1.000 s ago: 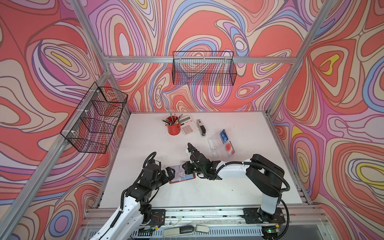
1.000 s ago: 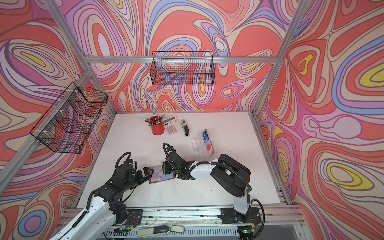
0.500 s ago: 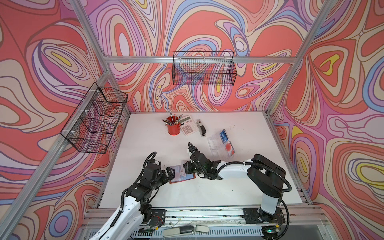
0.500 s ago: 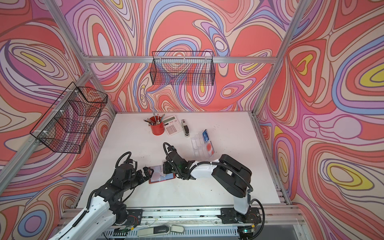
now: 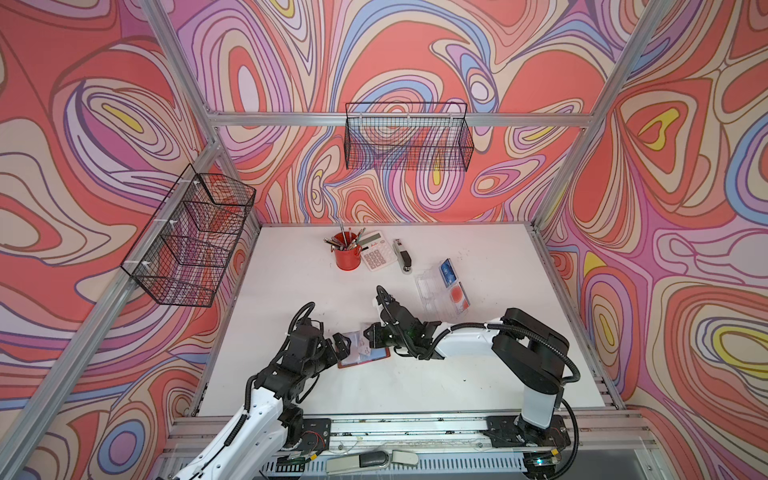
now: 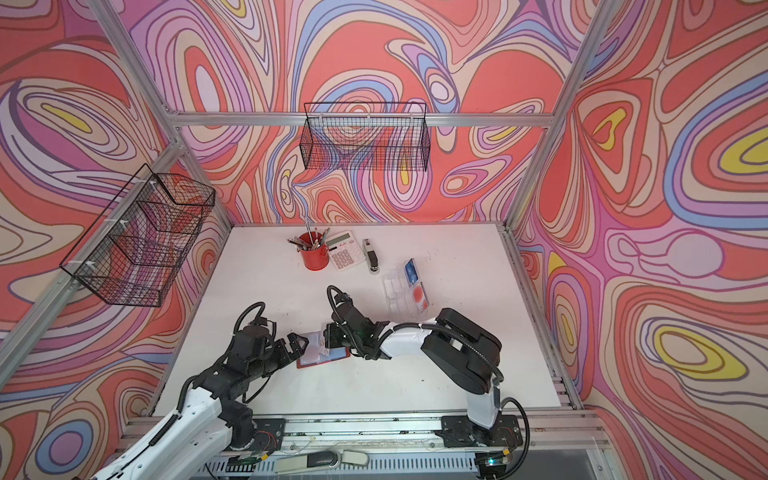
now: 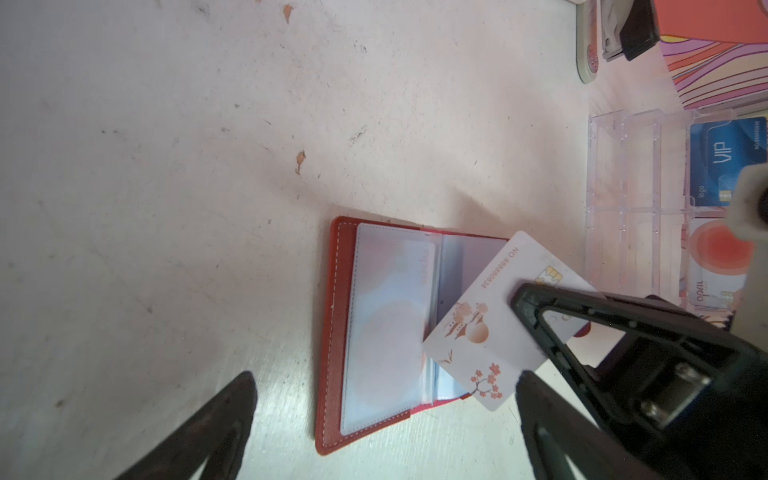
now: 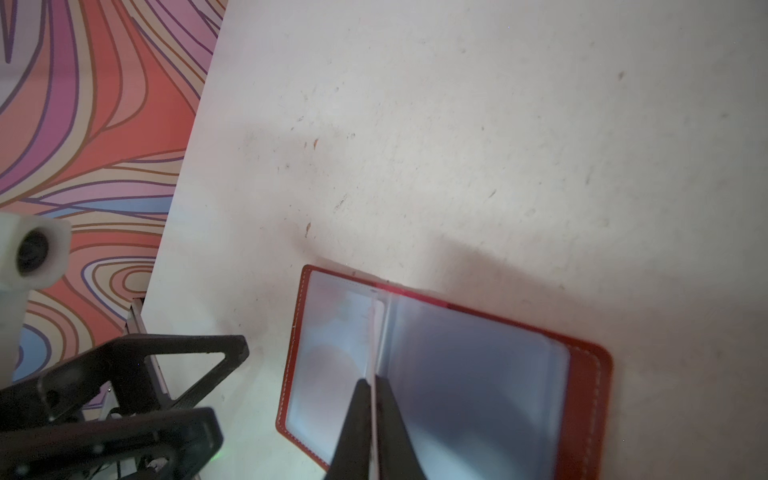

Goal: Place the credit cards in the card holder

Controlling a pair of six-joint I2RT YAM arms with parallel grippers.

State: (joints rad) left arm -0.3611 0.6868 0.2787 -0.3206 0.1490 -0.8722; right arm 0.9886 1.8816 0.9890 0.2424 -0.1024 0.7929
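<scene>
The red card holder (image 5: 365, 354) (image 6: 322, 356) lies open on the white table, clear sleeves up (image 7: 374, 332) (image 8: 478, 374). My right gripper (image 5: 370, 335) (image 6: 328, 337) (image 8: 374, 380) is shut on a pale credit card with orange blossoms (image 7: 486, 328). The card hangs tilted over the holder's middle fold, a corner at the sleeves. A pale card shows inside one sleeve (image 7: 390, 328). My left gripper (image 5: 343, 345) (image 6: 297, 345) (image 7: 382, 432) stands open beside the holder's left edge, holding nothing. A blue card (image 5: 447, 268) and a pale card with a red circle (image 5: 457, 294) lie in the clear tray.
The clear acrylic tray (image 5: 432, 291) sits to the right behind the holder. A red pen cup (image 5: 347, 257), a calculator (image 5: 377, 251) and a stapler (image 5: 404, 255) stand at the back. Wire baskets hang on the back wall (image 5: 409, 141) and the left wall (image 5: 191, 241).
Hardly anything: the right gripper with its card has shifted a trace over the holder. The left arm holds still.
</scene>
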